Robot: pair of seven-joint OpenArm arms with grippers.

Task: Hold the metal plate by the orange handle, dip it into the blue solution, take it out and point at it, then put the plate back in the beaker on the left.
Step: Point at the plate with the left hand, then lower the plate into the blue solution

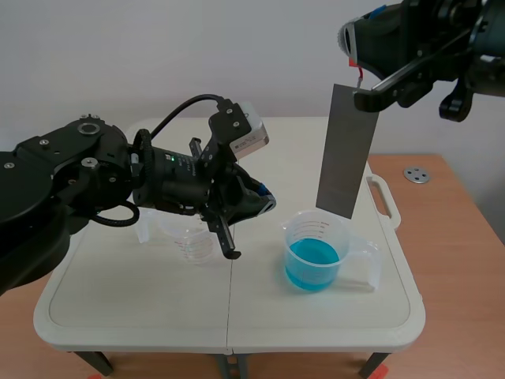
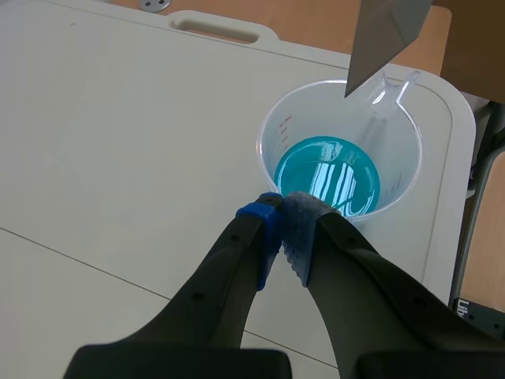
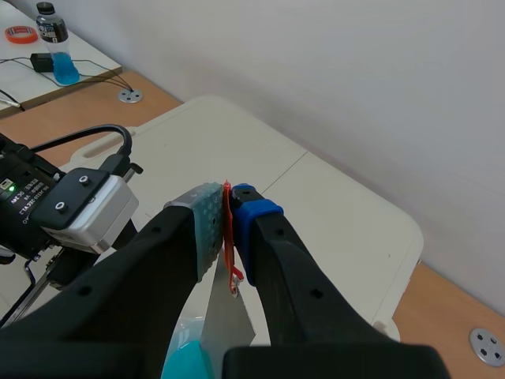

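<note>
Scene: the right gripper (image 1: 364, 93), raised at the far right, holds the metal plate (image 1: 347, 150) hanging just above the beaker of blue solution (image 1: 316, 253). The empty beaker (image 1: 193, 241) stands to the left.

Left wrist: the left gripper (image 2: 282, 229) has its 2 pads pressed together, empty, beside the blue beaker's rim.

Right wrist: the fingers pinch the orange handle (image 3: 230, 237).

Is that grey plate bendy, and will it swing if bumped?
Probably stiff: the metal plate hangs flat and straight. It would likely swing, since the right gripper pinches only its thin orange handle at the top.
</note>
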